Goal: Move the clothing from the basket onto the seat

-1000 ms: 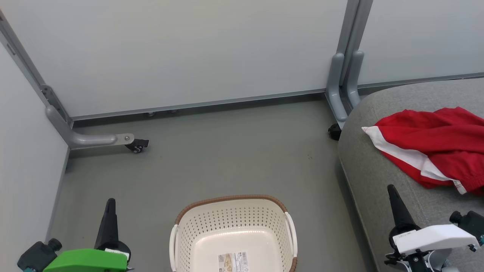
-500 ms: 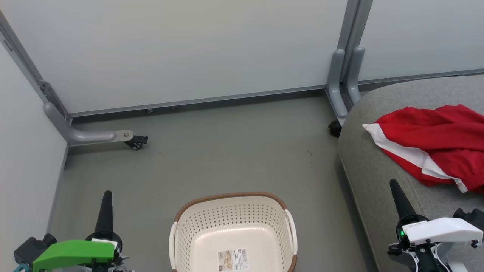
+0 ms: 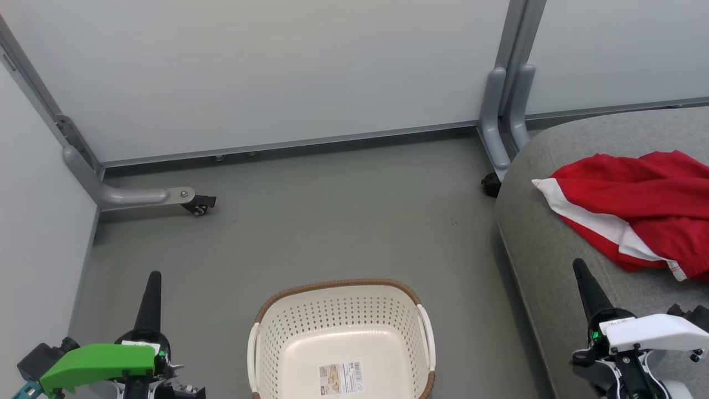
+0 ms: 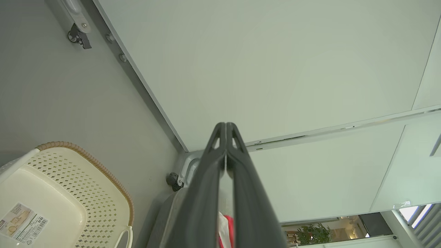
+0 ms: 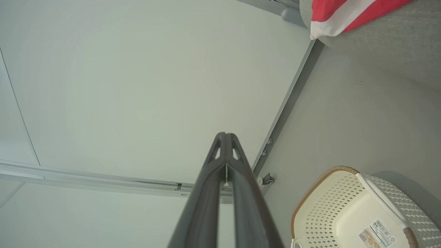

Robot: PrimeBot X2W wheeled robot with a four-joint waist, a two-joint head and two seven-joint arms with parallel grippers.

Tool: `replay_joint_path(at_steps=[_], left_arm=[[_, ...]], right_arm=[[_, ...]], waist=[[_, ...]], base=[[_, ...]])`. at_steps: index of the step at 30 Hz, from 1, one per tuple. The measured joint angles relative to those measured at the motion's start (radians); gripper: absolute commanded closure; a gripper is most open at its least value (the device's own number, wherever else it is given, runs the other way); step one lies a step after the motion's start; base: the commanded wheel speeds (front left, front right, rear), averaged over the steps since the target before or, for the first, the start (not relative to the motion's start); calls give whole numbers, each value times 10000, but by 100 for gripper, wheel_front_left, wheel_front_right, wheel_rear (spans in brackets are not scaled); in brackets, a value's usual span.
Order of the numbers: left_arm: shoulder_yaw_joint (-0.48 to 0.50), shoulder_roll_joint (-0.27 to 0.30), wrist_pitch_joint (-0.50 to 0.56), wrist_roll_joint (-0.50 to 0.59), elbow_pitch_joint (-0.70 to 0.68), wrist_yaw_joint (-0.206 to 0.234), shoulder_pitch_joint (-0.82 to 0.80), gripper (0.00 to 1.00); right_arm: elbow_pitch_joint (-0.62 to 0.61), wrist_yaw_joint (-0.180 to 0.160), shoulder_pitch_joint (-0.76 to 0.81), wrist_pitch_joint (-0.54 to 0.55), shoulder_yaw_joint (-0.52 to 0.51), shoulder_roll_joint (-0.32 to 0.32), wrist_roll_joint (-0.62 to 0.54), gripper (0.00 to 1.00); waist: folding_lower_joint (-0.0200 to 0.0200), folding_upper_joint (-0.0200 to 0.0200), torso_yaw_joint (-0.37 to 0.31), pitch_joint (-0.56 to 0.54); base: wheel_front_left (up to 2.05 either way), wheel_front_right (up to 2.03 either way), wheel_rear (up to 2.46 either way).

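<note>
Grey floor (image 3: pixel 343 221) carries the basket (image 3: pixel 332 286), bare inside. Clothing (image 3: pixel 637 205) lies near the seat (image 3: pixel 543 249) left edge. Left fingers (image 3: pixel 150 299) and right fingers (image 3: pixel 587 288) are pressed together, unloaded. Hazard: a brushing arm could drag the thin fabric off that rounded edge.

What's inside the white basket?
Inside the basket you can see just a paper label on its bottom, no clothes. Its nearest edge is cut off by the picture, so that strip is unseen.

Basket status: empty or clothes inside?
Empty. The basket shows its bare bottom and paper label; the red clothing lies on the seat.
</note>
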Motion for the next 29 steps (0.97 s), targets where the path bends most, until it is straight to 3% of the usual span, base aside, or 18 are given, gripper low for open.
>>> replay_joint_path(at_steps=[29], left_arm=[[343, -21, 616, -2123, 389, -52, -593, 100]], right_arm=[[330, 0, -425, 617, -334, 21, 2065, 100]], waist=[[0, 0, 11, 204]], base=[[0, 0, 0]])
